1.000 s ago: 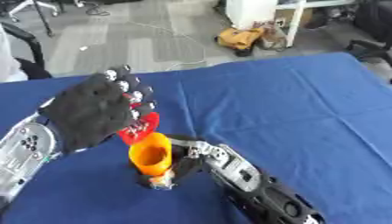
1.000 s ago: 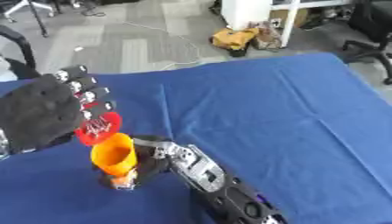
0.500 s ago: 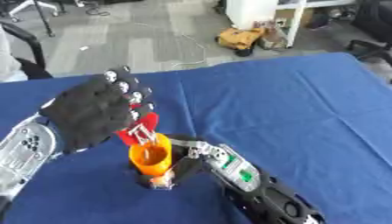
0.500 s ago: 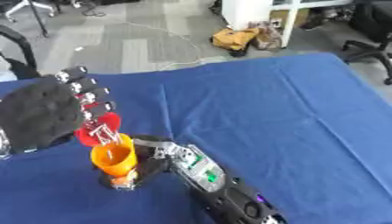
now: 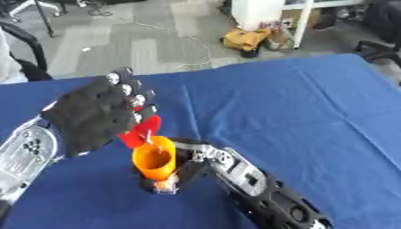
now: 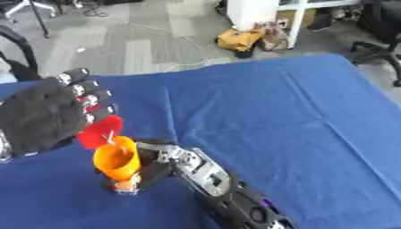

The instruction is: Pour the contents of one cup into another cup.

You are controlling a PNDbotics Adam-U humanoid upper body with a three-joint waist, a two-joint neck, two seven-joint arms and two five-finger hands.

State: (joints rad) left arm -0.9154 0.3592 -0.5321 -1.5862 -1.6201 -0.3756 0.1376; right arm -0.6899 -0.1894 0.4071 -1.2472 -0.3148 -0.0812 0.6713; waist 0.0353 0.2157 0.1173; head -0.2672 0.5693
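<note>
- While the pour is on, the key relation: red cup (image 5: pixel 139 133) sits tipped in the left hand (image 5: pixel 92 115), mouth facing down-right, its lip right above and just touching/overlapping the rim of the orange cup (image 5: pixel 154 158). Red cup's long axis leans from upper-left to lower-right; orange cup's axis is upright.
- Orange cup is held above the blue table (image 5: pixel 297 107), near the front-left, w/ the right hand (image 5: pixel 205 156) at its right side, low down near the base.
- Left hand: seen from the back, fingers curled round the red cup, holding it tipped. Thumb hidden behind the palm.
- Right hand: fingers reach toward the orange cup's lower part and seem wrapped at it, steadying; can't see every contact, since the cup hides part of them.
- A thin pale stick-like thing (image 6: pixel 112 136) shows at the red cup's mouth, pointing into the orange one; can't tell what it is.
- Small orange/white bits at the orange cup's foot – unclear.
- Judgement: the coming move is more tilt, so the red lip must stay over the orange mouth; the left hand does that, the right only holds the orange cup steady.
- Count: 2 cups (1 red, 1 orange), 2 hands, 1 table.
</note>
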